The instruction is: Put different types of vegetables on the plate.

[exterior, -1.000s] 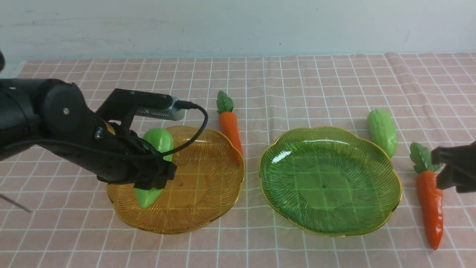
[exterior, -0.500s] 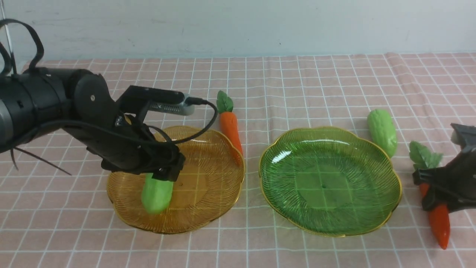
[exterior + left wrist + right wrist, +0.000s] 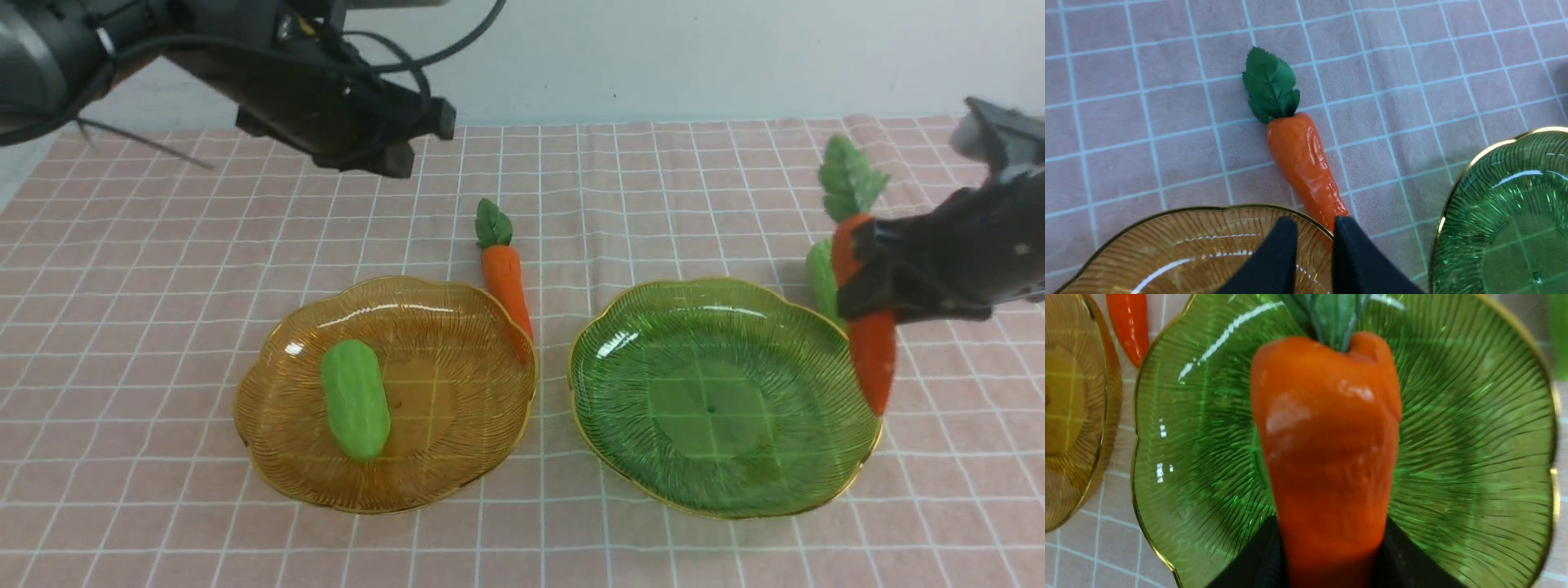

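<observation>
A light-green cucumber (image 3: 355, 408) lies loose on the amber plate (image 3: 457, 392). High above the cloth, behind that plate, my left gripper (image 3: 420, 143) hangs with its jaws almost together and nothing between them. Its wrist view looks down past the gripper (image 3: 1314, 222) at a carrot (image 3: 1302, 163) lying on the cloth between the plates. My right gripper (image 3: 865, 286) is shut on the second carrot (image 3: 872, 351), which hangs leaf-up over the right rim of the green plate (image 3: 694, 392). The other cucumber (image 3: 819, 282) is partly hidden behind that carrot.
The lying carrot (image 3: 504, 278) touches the amber plate's back right rim. Both plates sit side by side on a pink checked cloth (image 3: 163, 269), a pale wall behind it. In the right wrist view the held carrot (image 3: 1327, 428) covers the middle of the green plate (image 3: 1474, 457).
My left gripper let the cucumber go on the amber plate, rose up and back, and closed. My right gripper shut on the right carrot and lifted it toward the green plate.
</observation>
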Robot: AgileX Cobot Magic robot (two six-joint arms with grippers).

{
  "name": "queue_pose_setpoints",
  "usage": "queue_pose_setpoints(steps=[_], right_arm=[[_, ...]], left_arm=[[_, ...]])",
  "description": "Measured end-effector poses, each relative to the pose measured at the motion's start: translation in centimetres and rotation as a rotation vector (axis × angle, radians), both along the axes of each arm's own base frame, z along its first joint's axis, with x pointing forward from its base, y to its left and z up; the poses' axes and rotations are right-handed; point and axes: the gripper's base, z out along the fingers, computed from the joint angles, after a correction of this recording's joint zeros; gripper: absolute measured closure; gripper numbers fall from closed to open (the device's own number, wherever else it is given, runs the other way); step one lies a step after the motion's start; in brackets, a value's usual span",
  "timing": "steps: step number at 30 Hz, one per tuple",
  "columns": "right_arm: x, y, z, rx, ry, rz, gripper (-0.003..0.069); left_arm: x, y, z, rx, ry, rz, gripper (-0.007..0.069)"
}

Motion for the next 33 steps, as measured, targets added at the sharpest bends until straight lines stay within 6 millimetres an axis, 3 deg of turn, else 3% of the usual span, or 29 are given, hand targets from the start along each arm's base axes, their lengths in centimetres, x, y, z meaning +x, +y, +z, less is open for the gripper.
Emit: queue_pose_setpoints(steps=[4,7,11,14,21,25,28,33], right_arm=[[0.6,1.4,-2.3,-0.01,0.05,0.036,0.0405],[1.0,1.8,-3.9,-0.017,0.089,0.044,0.0307],[1.0,1.7,-4.1,-0.037,0.087,0.055,0.0191],[1.0,1.5,-4.1,-0.069,0.078,0.071,0.0148],[1.7,1.2,-1.6,-0.123,0.021,0.12,0.0139],[2.1,1.3,-0.4,-0.125,0.003,0.134,0.0139],[2.4,1.3,0.3,-0.13,-0.015,0.137,0.0139],[3.0,1.0,1.6,-0.165,-0.042,0.112,0.0152]], left_arm=[[2.2,-1.3,-2.8,0.004,0.055,-0.016,0.0414],[3.8,-2.6,-5.8,0.016,0.093,-0.036,0.0252],[5.2,-4.3,-9.3,0.027,0.117,-0.06,0.0086],[6.4,-4.8,-11.9,0.028,0.118,-0.052,0.0039],[7.6,-5.1,-14.8,0.025,0.093,-0.03,0.0068],[7.8,-5.2,-16.3,0.023,0.112,-0.025,0.0197],[7.9,-5.3,-16.3,0.008,0.108,-0.019,0.0347],[8.1,-5.6,-14.9,-0.038,0.094,-0.018,0.038]])
